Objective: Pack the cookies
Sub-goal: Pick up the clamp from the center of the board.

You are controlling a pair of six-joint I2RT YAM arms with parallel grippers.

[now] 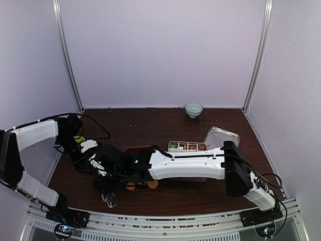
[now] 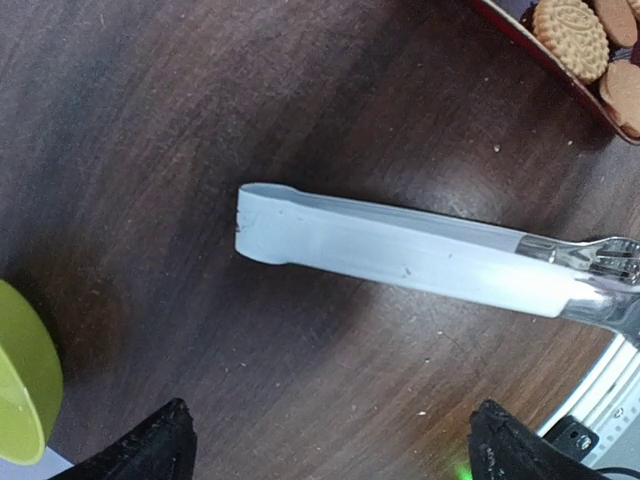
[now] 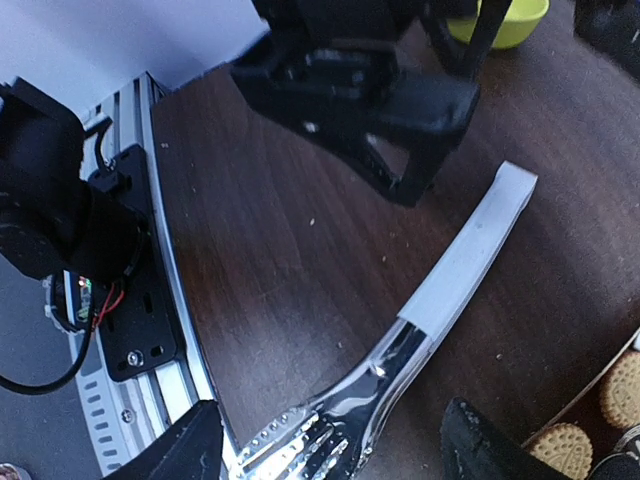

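Observation:
Round golden cookies (image 2: pixel 570 35) lie on a red tray (image 1: pixel 138 149), and some show at its near edge (image 1: pixel 143 185) under my right arm. More cookies (image 3: pixel 565 445) sit at the lower right of the right wrist view. Metal tongs (image 2: pixel 400 250) with a white handle lie flat on the table. My left gripper (image 2: pixel 330 455) hangs open above bare wood just short of the tongs. My right gripper (image 3: pixel 335 455) is open, with its fingers standing wide on either side of the tongs' shiny tip end (image 3: pixel 320 440). A divided box (image 1: pixel 187 146) to the right of the tray holds a few cookies.
A green bowl (image 2: pixel 20 390) stands at the table's left, close to my left gripper. At the back is a small white bowl (image 1: pixel 193 108), and a clear plastic bag (image 1: pixel 221 136) lies at the right. The metal rail (image 3: pixel 160 300) of the table's near edge runs next to the tongs' metal tips.

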